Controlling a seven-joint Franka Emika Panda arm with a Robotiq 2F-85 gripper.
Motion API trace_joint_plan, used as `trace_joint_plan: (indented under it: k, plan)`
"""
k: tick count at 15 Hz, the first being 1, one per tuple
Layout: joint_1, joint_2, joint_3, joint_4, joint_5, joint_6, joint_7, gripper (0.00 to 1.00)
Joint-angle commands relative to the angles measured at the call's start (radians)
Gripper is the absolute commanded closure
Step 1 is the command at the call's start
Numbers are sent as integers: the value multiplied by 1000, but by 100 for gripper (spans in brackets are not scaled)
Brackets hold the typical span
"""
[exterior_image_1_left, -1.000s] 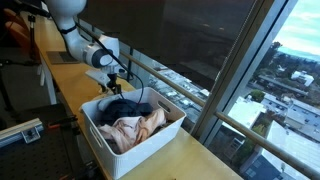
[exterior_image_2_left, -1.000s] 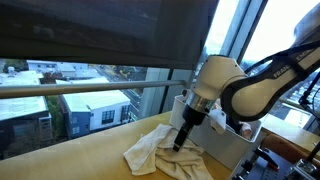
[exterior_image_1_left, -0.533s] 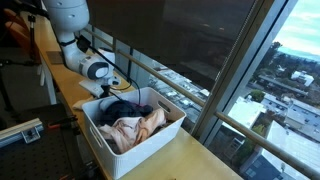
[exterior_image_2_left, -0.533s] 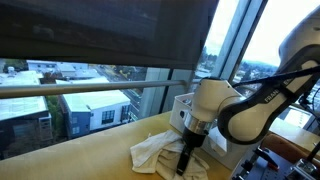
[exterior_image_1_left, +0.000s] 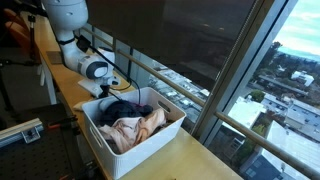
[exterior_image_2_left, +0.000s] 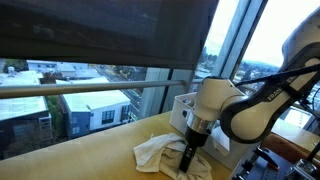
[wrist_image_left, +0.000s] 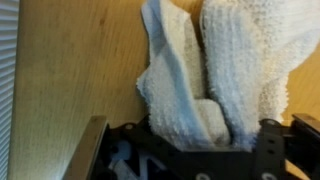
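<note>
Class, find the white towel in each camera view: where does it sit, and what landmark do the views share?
Exterior view: white towel lies lower centre.
Exterior view: mostly hidden behind the white bin.
Wrist view: white towel upper right, running down to bottom centre.
Shared landmark: the wooden tabletop.

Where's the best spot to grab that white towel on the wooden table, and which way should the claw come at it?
Probably the raised, bunched fold of the towel, taken straight down from above. It lies crumpled on the table, so its flat edges give little to pinch, while that ridge stands up for the jaws to close on. The claw straddles it now.
</note>
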Motion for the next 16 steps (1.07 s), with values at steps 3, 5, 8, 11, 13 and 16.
trace_joint_plan:
  k: [3,5,8,11,13,16]
  plan:
    - [-35,-194,10,-129,47,-2,-26,82]
    - [-64,-285,15,-155,73,-20,-39,95]
    - [-112,-415,9,-173,114,-41,-80,100]
    - [-166,-528,-14,-156,156,-65,-136,97]
    - [-201,-584,-44,-128,181,-97,-175,97]
    - [-250,-636,-111,-95,210,-149,-245,97]
